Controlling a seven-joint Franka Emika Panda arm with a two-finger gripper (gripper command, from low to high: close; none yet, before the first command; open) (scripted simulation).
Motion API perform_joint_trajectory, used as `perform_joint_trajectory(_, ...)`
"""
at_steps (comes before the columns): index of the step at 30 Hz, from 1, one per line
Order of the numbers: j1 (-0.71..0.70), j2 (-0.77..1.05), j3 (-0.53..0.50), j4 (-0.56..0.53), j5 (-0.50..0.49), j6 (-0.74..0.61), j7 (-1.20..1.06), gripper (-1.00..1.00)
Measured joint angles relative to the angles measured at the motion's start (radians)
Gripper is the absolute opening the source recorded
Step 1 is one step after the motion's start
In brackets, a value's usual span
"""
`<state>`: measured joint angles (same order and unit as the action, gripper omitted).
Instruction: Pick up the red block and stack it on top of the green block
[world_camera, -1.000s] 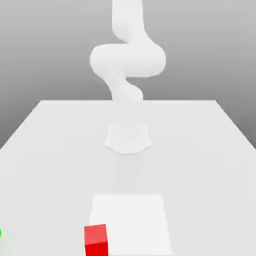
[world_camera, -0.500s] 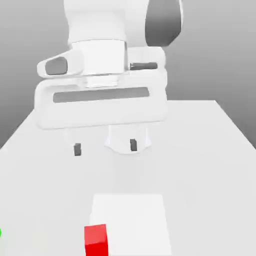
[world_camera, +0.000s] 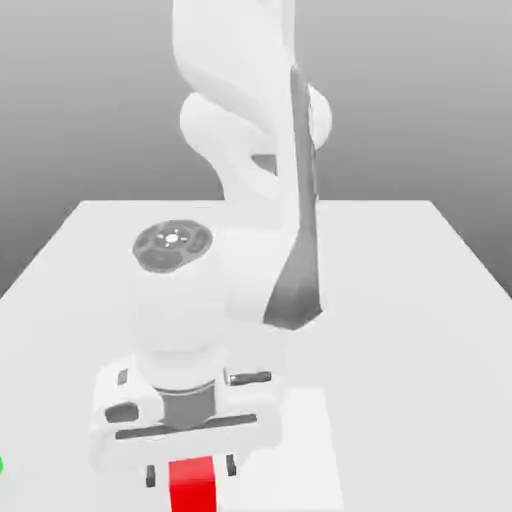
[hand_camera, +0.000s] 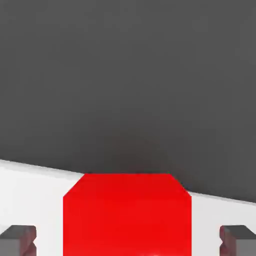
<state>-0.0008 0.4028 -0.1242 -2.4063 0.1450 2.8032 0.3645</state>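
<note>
Between the fingertips of the tool (world_camera: 191, 470), apart from both, lies the red block (world_camera: 192, 485); the tool is spread wide, gripping nothing. Off beyond the tool, at the exterior view's left edge, a sliver of the green block (world_camera: 1, 465) shows.

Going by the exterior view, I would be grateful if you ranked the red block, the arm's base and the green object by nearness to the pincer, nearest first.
1. Red block: between the open fingers of the pincer.
2. Green object: at the exterior view's left edge.
3. Arm's base: farthest, behind, toward the table's far side.
</note>
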Motion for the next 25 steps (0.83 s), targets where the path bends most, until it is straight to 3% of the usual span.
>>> perform_joint_trajectory(5, -0.001, 0.001, 0.001, 0.000, -0.001, 0.000, 0.000, -1.00)
perform_joint_trajectory(10, 0.013, -0.145, -0.040, -0.016, -0.051, -0.129, 0.038, -1.00)
perform_joint_trajectory(18, -0.210, -0.077, -0.195, 0.181, 0.034, -0.279, -0.004, -1.00)
perform_joint_trajectory(21, -0.302, 0.044, -0.190, 0.253, 0.106, -0.238, -0.045, -1.00)
perform_joint_trajectory(22, -0.316, 0.070, -0.183, 0.261, 0.121, -0.221, -0.055, 1.00)
perform_joint_trajectory(25, -0.316, 0.070, -0.183, 0.261, 0.121, -0.221, -0.055, 1.00)
